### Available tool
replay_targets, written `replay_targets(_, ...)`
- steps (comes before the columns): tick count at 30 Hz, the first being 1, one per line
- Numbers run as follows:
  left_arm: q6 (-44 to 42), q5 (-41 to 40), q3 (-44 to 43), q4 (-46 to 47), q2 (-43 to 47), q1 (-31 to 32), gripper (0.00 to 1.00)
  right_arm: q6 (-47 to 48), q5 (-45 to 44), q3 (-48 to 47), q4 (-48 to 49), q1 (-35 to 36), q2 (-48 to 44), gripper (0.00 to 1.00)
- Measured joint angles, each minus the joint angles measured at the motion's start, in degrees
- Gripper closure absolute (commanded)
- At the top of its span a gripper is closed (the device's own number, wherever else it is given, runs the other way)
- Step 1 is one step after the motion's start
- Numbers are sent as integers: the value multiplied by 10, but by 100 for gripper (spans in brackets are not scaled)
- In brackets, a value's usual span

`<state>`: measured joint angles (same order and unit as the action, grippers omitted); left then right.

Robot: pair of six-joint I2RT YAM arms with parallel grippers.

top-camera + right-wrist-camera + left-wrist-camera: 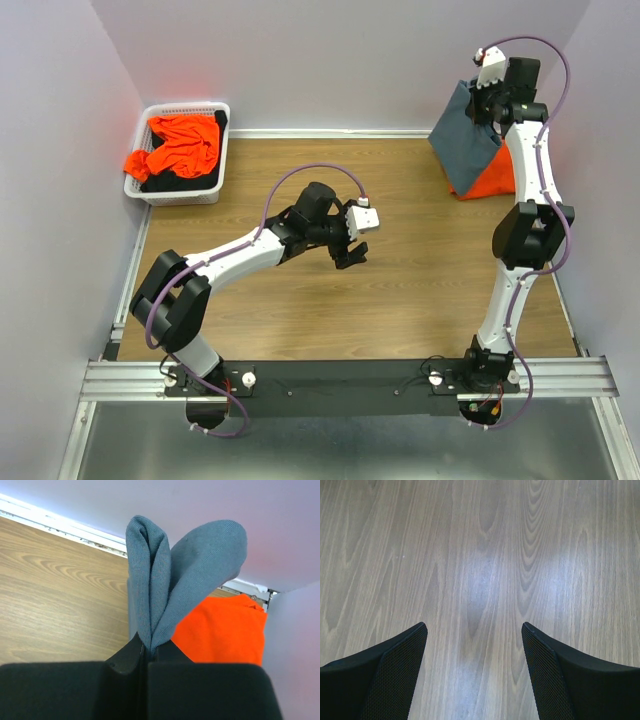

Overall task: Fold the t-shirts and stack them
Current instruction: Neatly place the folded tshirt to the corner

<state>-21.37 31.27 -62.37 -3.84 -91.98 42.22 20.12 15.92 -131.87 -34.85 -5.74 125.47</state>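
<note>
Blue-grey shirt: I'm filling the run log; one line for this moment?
right pincer: shut on blue-grey t-shirt | left pincer: open, empty | orange t-shirt: far-right corner

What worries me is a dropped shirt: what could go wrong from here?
1. The right jaws pinch only a thin fold of the blue-grey shirt, held up; it could slip free.
2. Its hanging cloth overlaps the orange shirt below, so moving it may rumple that.

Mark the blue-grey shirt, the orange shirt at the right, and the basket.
blue-grey shirt [461, 138]: top view, hanging panel.
orange shirt [225, 630]: right wrist view, flat top.
basket [180, 194]: top view, near wall.
</note>
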Motion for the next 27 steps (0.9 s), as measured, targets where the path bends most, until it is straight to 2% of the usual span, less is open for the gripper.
replay_targets(27, 0, 0, 13, 3, 0, 0, 15, -35, 15, 0, -13, -1, 7, 99)
